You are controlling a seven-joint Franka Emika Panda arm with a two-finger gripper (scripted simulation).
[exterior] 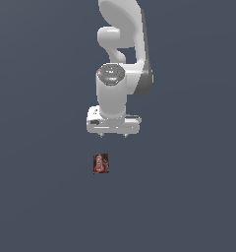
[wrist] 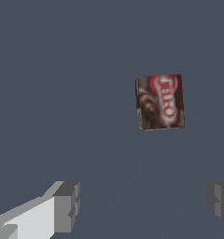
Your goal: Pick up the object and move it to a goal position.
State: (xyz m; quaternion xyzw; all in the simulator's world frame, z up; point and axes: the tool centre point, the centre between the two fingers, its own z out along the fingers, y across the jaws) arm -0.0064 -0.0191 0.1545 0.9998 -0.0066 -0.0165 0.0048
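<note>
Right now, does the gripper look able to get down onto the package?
Probably yes. The package lies alone on the bare surface, nothing around it. The gripper hovers open close by, its fingers spread wider than the package, though not yet centred over it.

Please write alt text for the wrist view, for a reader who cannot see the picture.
A small dark red-brown package with a red-and-white label lies flat on a plain grey-blue surface, untouched. The two grey fingertips of the open gripper show at the edge of the picture, spread wide apart with nothing between them and clear of the package.
</note>
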